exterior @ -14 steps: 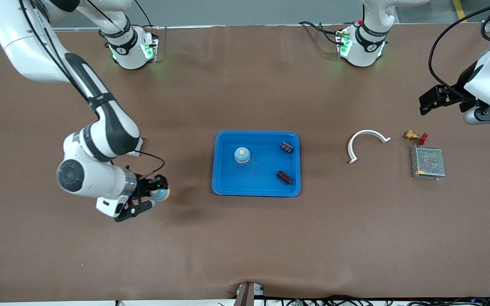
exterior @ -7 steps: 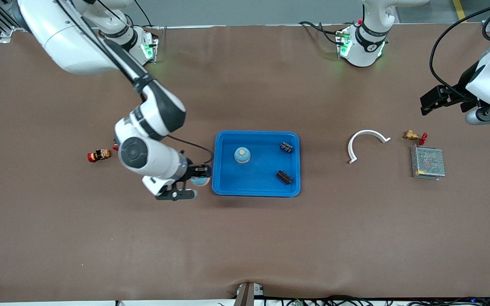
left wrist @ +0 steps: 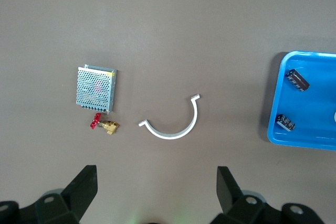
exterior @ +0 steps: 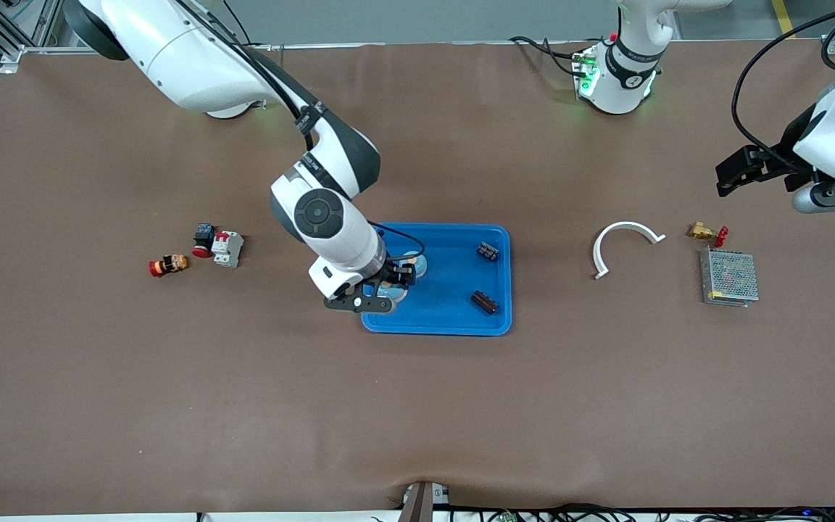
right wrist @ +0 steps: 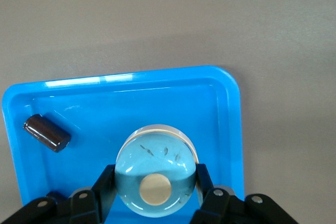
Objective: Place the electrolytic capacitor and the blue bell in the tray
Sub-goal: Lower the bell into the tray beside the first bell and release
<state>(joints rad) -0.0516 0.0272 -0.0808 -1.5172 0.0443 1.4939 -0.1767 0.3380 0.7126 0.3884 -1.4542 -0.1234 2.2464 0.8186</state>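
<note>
- The right arm reaches from its base across the brown table mat, its wrist bent down over the tray's [exterior: 499, 279] corner toward the right arm's end.
- The right gripper [right wrist: 155, 195] hangs over the tray, its fingers [right wrist: 107, 182] pinching a blue bell [right wrist: 155, 179].
- That held bell is a glossy pale-blue dome with a cream round button on top and faint dark scuffs.
- A second blue bell [exterior: 416, 262] rests in the tray, partly hidden by the gripper.
- Two dark cylindrical electrolytic capacitors lie in the tray: one [exterior: 488, 251] farther from the front camera, one [exterior: 483, 302] nearer.
- The tray is bright blue smooth plastic, shallow, with rounded corners and a raised rim.
- The left arm waits at its own end of the table; the left gripper [left wrist: 157, 187] has its fingers spread, holding nothing.
</note>
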